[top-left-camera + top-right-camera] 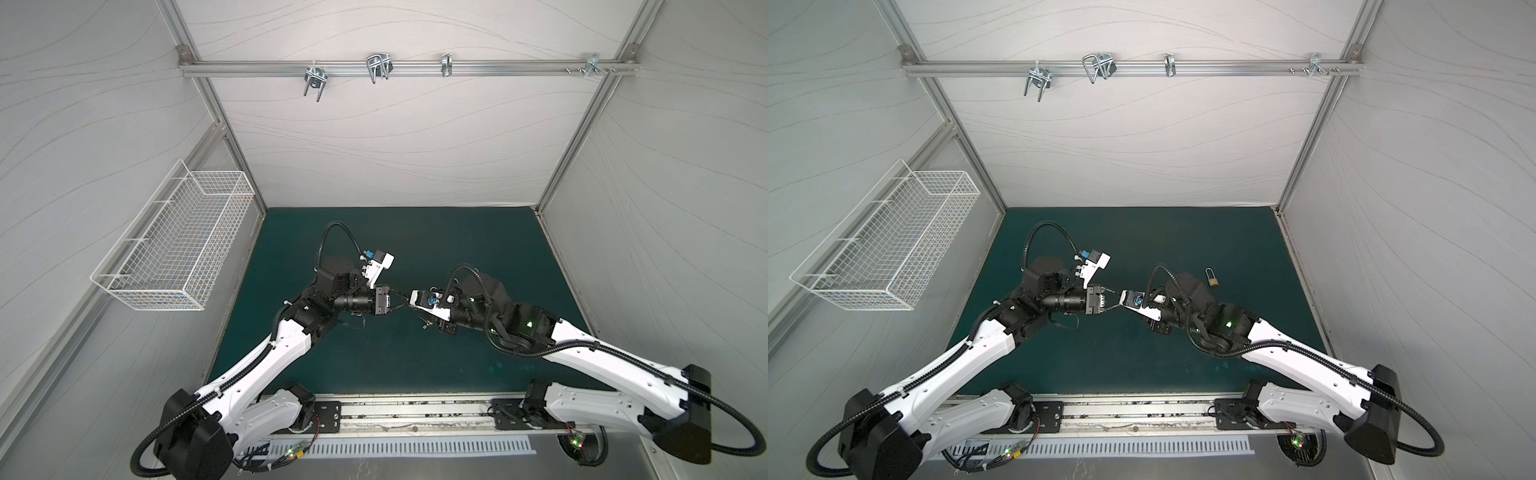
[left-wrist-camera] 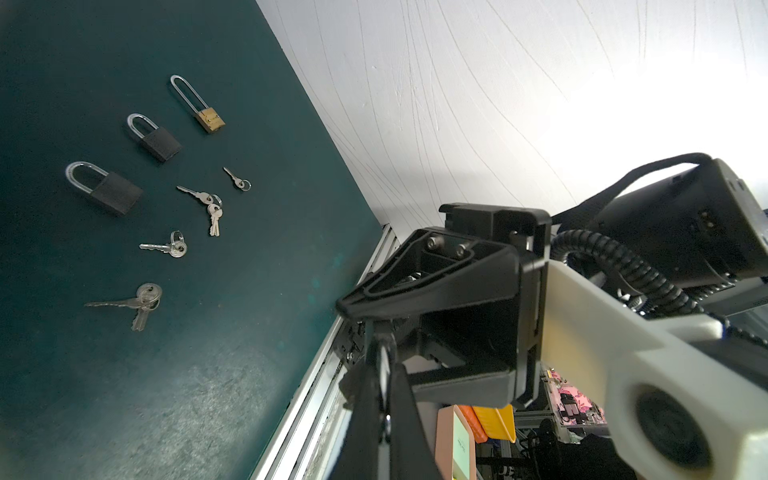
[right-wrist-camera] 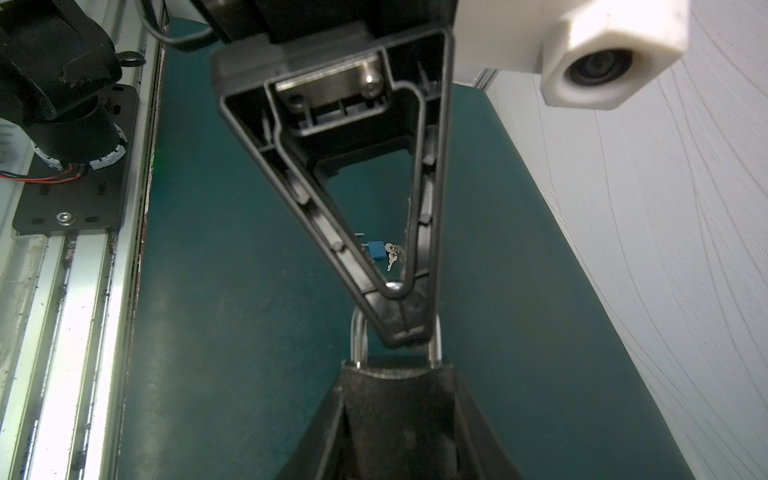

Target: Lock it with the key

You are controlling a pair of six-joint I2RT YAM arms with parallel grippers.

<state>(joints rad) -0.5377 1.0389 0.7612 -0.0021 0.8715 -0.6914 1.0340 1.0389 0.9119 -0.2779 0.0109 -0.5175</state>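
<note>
— Where is the padlock (image 3: 395,372) sitting?
— The right jaws are gripping it above mid-bench (image 1: 374,353).
— And the left jaws?
— Pressing tight together by its shackle (image 3: 358,338); whether they are holding a key, I cannot tell.

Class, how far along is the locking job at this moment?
Done: a padlock is up off the mat. In hand: the right gripper holds its body while the left gripper pinches the shackle top. Remaining: no key shows in either gripper; keys lie on the mat, so picking, inserting and turning one remain.
</note>
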